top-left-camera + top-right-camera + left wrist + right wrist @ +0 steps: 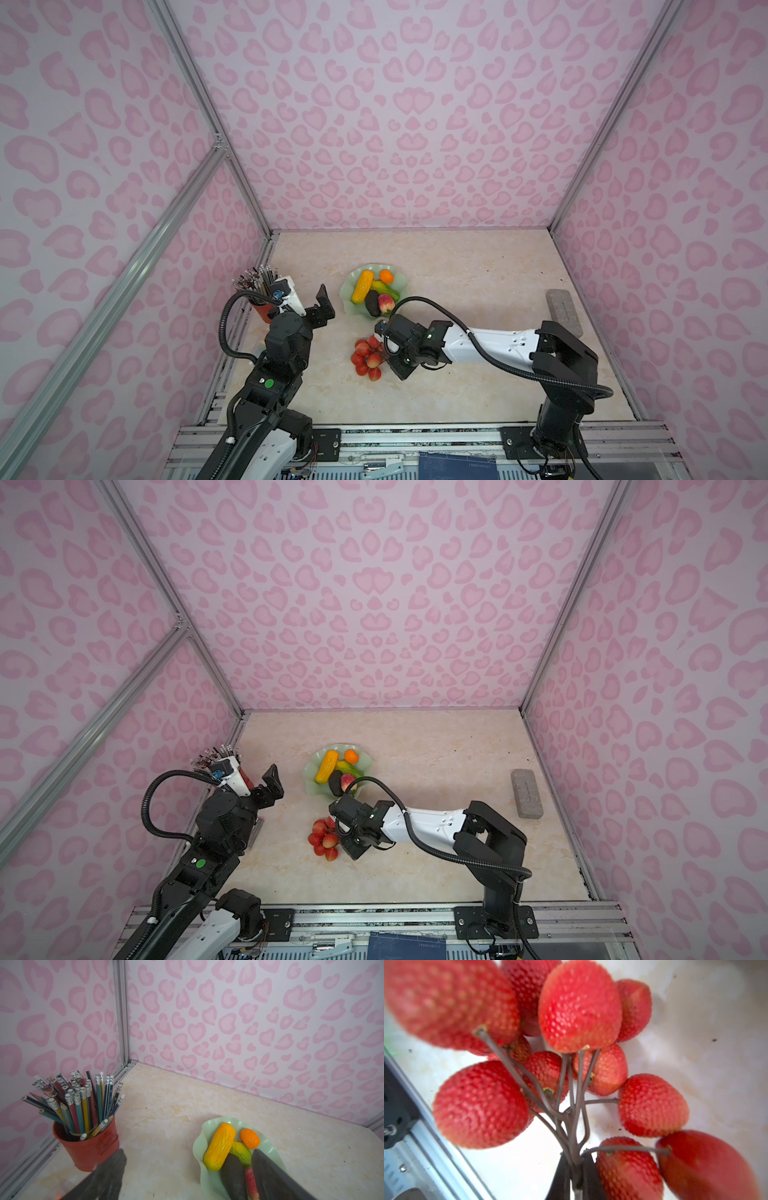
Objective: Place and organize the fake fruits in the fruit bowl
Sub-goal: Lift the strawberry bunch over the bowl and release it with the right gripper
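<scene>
Red-pink peach (250, 1182) mostly hidden behind left gripper (189, 1155); fruit bowl (198, 1142) cropped.

A blurred finger (274, 1176) of the left hand (189, 1152) covers most of the peach (251, 1182).

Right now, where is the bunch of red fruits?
In both top views the bunch of red fruits sits near the middle, outside the fruit bowl on its robot-facing side, with the right hand shut on its stem.
</scene>
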### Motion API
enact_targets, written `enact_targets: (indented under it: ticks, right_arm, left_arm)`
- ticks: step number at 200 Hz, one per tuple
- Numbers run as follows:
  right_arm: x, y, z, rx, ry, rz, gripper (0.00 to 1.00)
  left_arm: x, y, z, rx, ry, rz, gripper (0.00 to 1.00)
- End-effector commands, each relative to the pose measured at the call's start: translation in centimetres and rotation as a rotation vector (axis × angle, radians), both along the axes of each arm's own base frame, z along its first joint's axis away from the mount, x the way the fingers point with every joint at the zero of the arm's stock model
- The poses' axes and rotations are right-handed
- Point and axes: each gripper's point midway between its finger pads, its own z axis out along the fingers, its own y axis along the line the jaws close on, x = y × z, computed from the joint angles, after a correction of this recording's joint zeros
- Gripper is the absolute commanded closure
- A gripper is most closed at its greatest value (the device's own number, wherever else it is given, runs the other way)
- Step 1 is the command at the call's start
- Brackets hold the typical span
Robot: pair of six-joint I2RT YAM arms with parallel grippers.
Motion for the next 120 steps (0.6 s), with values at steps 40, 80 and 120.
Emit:
enact_targets:
  ticks: [40,80,120]
  right_arm:
    - [2.1,0.3,8.0,0.113,-0.133,-0.019,1.00]
    - [7.1,1.4,11.8,0.180,-0.253,-0.063,1.00]
    - [13.3,2.1,12.4,0.179,-0.342,-0.109,1.00]
  left_arm:
    - [-0.5,0.5,1.1,0.001,-0.034,0.019,0.05]
    - [-0.9,0.6,1.3,-0.009,-0.043,0.014,0.05]
    - [-1.3,0.7,1.4,-0.012,-0.052,0.014,0.05]
